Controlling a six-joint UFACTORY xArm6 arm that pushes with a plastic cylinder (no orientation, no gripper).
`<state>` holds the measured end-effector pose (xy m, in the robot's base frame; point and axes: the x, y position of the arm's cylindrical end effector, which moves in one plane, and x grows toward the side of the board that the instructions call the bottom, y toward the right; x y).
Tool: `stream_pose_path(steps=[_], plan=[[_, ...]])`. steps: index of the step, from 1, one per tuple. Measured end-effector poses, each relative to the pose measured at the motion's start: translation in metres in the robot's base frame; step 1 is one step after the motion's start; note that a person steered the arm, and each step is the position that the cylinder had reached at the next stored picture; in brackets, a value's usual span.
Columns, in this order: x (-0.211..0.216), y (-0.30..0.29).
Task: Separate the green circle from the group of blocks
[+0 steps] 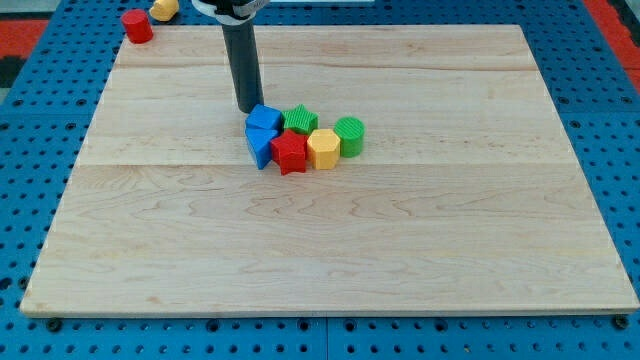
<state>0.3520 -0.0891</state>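
The green circle [350, 135] stands at the right end of a tight cluster near the board's middle. It touches a yellow block [323, 148]. Left of that sit a red star-like block [291, 152], a green star-like block [299, 120] behind it, and two blue blocks [264, 119] [259, 146] at the cluster's left. My tip [248, 108] rests on the board just above and left of the upper blue block, touching or almost touching it. The rod rises toward the view's top.
A red cylinder [137, 25] stands on the wooden board's top left corner, and a yellow block [164, 9] lies off the board [330, 250] at the view's top left, on the blue perforated table [30, 150].
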Motion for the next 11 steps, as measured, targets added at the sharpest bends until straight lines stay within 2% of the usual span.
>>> stream_pose_path(steps=[2,3,4,5,6,7,8,10,11], plan=[[0.001,0.006],[-0.043,0.004],[-0.063,0.042],[-0.057,0.134],[-0.039,0.199],[0.049,0.203],[0.084,0.188],[0.082,0.101],[0.050,0.090]])
